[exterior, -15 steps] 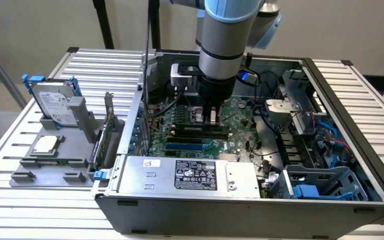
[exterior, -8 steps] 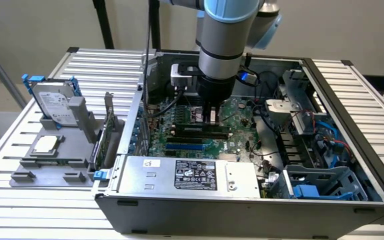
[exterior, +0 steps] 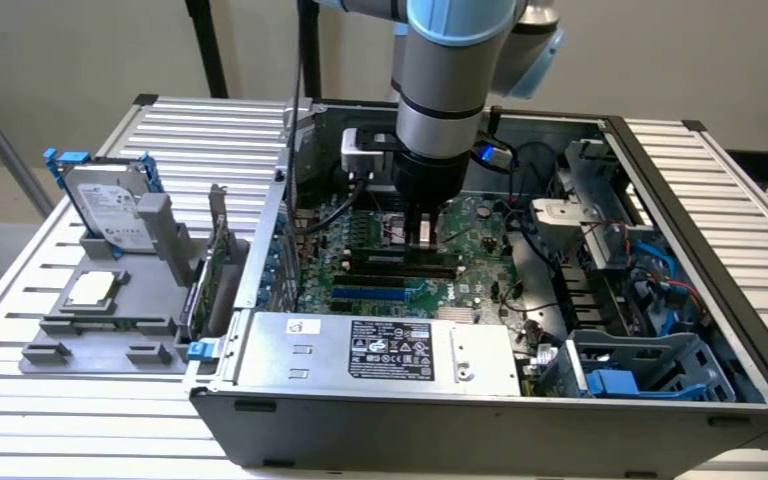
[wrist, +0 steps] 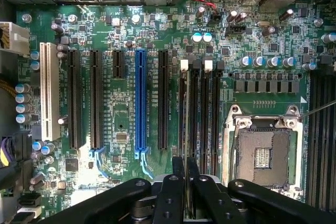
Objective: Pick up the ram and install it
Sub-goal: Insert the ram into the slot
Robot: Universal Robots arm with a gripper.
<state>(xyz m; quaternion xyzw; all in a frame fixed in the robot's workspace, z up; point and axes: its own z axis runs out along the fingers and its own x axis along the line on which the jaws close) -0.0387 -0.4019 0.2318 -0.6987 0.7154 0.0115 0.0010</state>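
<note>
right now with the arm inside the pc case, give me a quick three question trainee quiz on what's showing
1. True or false: the end effector is shut on the ram, held edge-on over the memory slots.
2. What colour is the long expansion slot on the motherboard? A) blue B) red C) yellow
3. Fill in: outside the case, on the grey holder, the upright silver part in blue rails is the hard ____.

Key: 1 true; 2 A; 3 drive

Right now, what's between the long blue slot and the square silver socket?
One black slot and the row of memory slots, seen in the wrist view.
</note>
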